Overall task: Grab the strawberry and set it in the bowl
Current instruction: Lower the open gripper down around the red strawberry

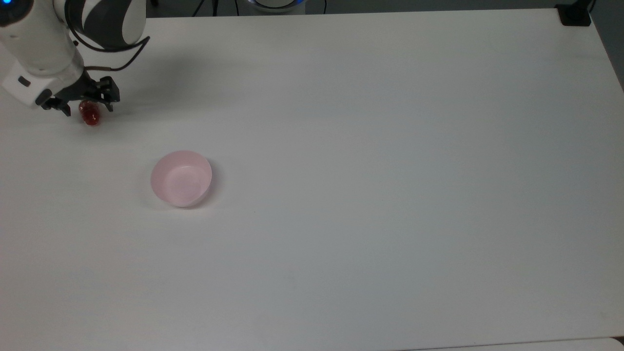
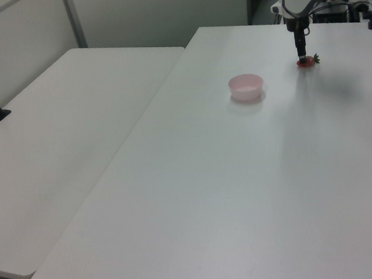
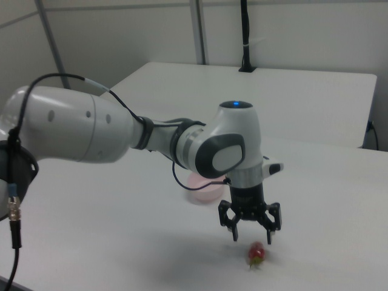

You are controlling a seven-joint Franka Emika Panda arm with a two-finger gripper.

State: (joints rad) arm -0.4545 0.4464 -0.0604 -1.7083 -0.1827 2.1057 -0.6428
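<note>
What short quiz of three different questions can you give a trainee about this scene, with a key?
1. True or false: the strawberry already lies in the bowl.
2. The hand is: A open, B shut.
3. In the top view, the strawberry lies toward which corner from the bowl?

Key:
1. False; it rests on the table, apart from the bowl.
2. A; its fingers are spread, just above the strawberry.
3. Toward the top view's upper left.

No readable text, label, brand, number or sign appearing on anything in top view, left view or right view.
</note>
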